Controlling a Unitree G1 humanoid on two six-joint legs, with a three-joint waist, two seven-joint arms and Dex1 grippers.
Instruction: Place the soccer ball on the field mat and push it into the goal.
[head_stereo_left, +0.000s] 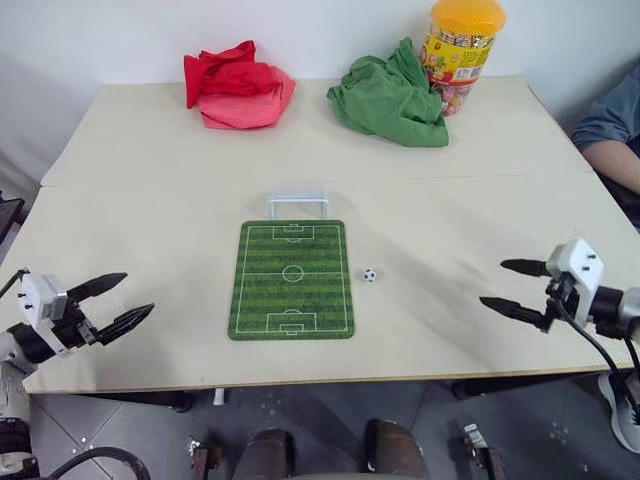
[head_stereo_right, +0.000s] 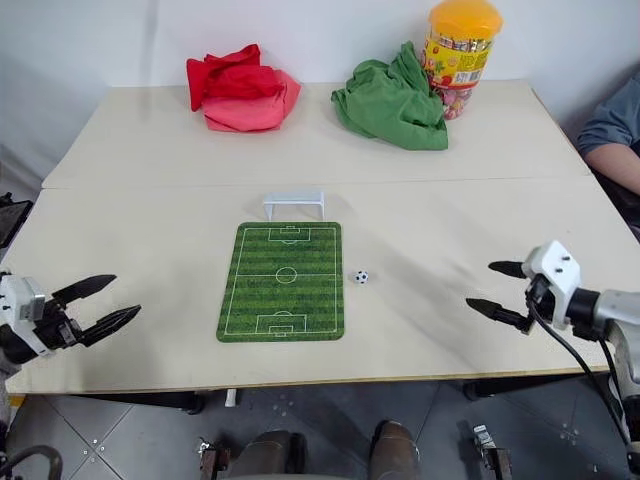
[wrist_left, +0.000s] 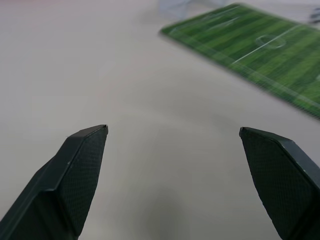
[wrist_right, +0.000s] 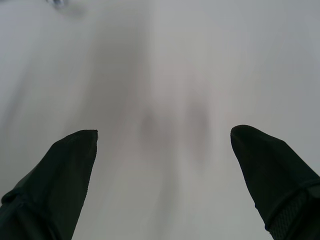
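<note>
- Left claw (head_stereo_left: 133, 297) out wide on its own side, fingers spread, pointing inward.
- Right claw (head_stereo_left: 493, 284) wide on the opposite side, fingers parted, angled slightly down.

Tiny black-white soccer ball (head_stereo_left: 369, 274) on bare table just right of flat green field mat (head_stereo_left: 292, 279); white goal (head_stereo_left: 297, 202) at mat's far end.

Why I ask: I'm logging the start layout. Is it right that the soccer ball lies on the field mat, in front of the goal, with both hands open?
Not quite: the soccer ball lies on the bare table, just right of the field mat, as the left eye view shows. The goal and the two open hands are as you said.
</note>
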